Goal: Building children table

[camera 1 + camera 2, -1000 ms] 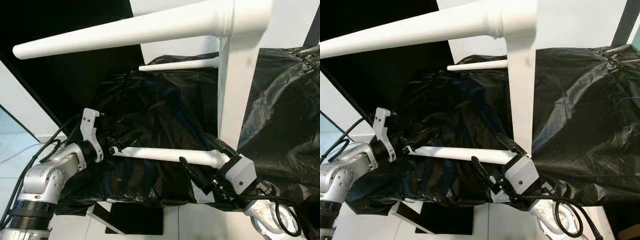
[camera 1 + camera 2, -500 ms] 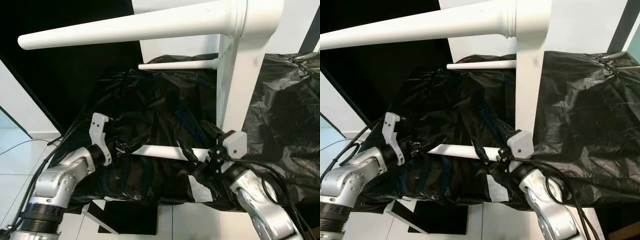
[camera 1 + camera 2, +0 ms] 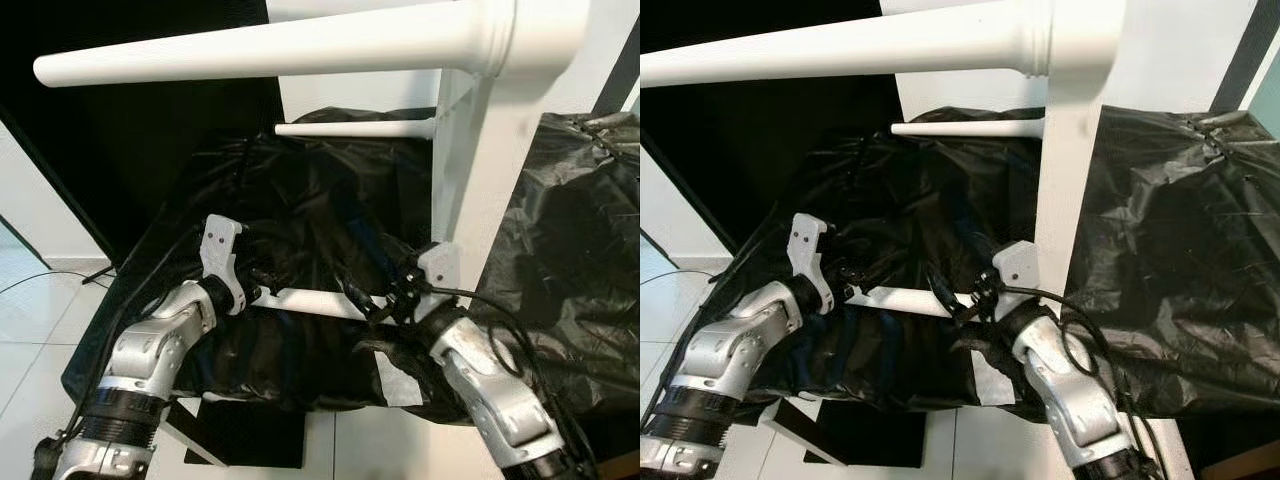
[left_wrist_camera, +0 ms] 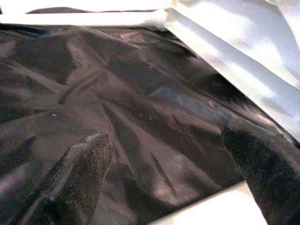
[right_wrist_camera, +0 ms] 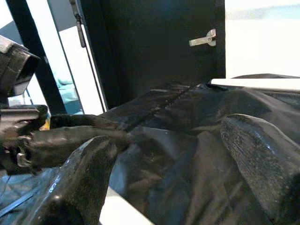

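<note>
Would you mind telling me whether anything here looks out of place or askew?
Yes: the white table lies tipped on its side on black plastic sheeting, its legs pointing sideways. The lowest leg hangs between the left gripper and right gripper. Nothing looks spilled or broken.

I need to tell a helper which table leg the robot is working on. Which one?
On the black plastic sheet a white table lies on its side. Of its legs, it is the lowest leg, short-looking, between the left gripper and right gripper.
</note>
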Available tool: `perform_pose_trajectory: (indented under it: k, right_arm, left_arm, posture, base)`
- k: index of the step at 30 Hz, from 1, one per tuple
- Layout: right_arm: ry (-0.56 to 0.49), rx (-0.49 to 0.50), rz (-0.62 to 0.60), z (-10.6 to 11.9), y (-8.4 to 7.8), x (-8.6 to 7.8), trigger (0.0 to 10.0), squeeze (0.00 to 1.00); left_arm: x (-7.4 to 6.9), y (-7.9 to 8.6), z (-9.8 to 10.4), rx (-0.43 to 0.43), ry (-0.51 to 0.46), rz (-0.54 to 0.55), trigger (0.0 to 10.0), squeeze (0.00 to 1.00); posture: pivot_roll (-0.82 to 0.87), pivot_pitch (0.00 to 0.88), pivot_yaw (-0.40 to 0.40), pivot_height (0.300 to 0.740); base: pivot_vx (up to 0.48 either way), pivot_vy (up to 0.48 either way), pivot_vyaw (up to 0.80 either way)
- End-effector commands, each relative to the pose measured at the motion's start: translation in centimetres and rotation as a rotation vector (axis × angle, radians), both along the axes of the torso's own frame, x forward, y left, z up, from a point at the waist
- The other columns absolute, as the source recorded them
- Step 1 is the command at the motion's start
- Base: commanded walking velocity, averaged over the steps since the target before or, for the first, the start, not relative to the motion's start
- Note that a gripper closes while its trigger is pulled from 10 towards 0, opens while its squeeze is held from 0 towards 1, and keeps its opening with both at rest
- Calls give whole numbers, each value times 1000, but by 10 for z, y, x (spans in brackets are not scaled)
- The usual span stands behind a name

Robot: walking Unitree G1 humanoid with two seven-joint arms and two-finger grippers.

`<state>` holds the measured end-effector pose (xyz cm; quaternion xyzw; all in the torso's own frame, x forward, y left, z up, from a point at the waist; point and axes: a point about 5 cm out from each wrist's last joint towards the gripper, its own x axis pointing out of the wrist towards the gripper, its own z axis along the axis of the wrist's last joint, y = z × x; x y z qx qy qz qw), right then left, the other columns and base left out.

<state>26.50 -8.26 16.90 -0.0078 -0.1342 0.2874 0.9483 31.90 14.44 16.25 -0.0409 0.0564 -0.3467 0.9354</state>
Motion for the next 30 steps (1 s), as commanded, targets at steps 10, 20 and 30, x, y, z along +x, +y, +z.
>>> perform_pose_trajectory:
  k: [10,20,30]
  right_arm:
    - [74,11,-117,-7,4,16,10000,0]
    - [82,-17,-210,-10,-4,26,10000,0]
    - [105,-8,-334,-13,-16,19,10000,0]
  left_arm:
    - [20,11,3,42,-41,151,10000,0]
    - [33,1,1,124,-112,219,10000,0]
    - [34,1,0,160,-142,210,10000,0]
  posture:
    - [-14,0,13,740]
    - [-21,0,27,740]
    - [-28,0,35,740]
  base:
    - [0,0,0]
    - [0,0,0]
    - [0,0,0]
